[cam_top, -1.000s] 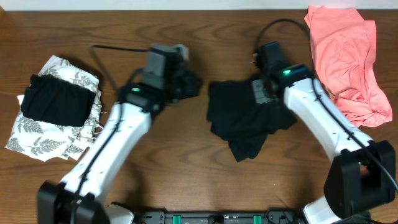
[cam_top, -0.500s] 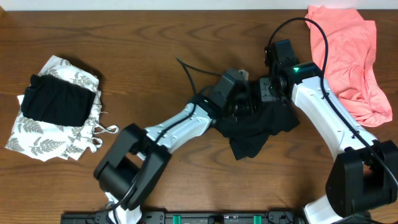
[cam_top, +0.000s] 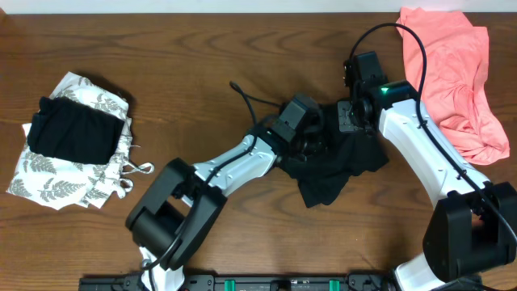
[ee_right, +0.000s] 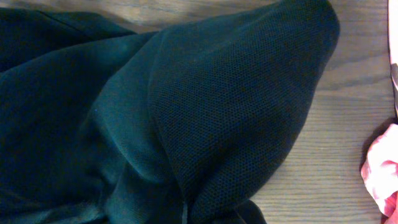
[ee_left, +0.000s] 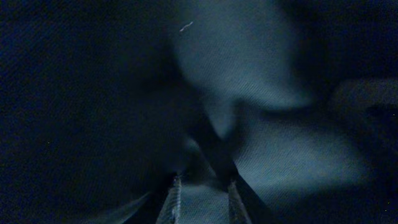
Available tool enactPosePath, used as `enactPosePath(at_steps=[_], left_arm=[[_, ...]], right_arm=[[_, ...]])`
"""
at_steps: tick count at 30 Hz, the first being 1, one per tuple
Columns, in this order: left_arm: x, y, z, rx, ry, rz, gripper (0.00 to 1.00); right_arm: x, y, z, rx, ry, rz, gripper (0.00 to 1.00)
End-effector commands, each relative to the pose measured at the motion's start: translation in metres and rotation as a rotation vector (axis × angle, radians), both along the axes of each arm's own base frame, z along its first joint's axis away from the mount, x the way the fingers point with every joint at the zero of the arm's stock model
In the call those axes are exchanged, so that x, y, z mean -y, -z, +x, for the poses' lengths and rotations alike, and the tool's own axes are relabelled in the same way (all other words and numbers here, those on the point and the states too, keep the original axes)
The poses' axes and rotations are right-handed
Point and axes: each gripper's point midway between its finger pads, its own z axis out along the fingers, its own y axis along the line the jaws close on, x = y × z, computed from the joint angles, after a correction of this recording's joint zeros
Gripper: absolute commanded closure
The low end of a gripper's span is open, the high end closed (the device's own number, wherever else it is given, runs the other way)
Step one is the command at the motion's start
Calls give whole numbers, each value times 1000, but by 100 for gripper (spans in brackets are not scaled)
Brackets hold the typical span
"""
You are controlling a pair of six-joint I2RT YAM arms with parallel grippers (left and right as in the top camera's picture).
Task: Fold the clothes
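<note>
overhead: the black shirt [cam_top: 333, 170] lies crumpled in the middle of the table [cam_top: 202, 48]. the left gripper [cam_top: 315, 144] is on its left part, the right gripper [cam_top: 350, 128] on its upper right edge. a salmon-pink garment [cam_top: 452, 73] lies far right; a folded black garment [cam_top: 73, 131] rests on a leaf-print garment [cam_top: 65, 182] far left.

left wrist: dark cloth fills the view; the fingers [ee_left: 171, 200] stand slightly apart on it, and i cannot tell whether they pinch it.

right wrist: the shirt's folds gather at the bottom edge, where the gripper is closed on them.
</note>
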Motion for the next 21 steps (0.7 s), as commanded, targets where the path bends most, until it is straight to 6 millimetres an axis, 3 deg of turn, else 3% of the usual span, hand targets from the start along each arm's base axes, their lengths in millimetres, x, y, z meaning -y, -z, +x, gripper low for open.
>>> enactPosePath(at_steps=[1,5,9,15,21], left_arm=[[4,42,0,-25,14,30,72],[13,75,-8,-118,51,-21,73],[10,86,-9,-162,65,-43,73],[-9,62,7,-103,95,-57,74],[-56,23,25,-21,59,44,73]], right_arm=[[-9,1,-1,-4,-27,-3,99],[-25,1,-4,-4,-130,-21,99],[-40,0,-5,9,-191,-25,99],[-53,-2,-3,35,-234,-23,99],[-55,-2,-3,36,-248,-25,99]])
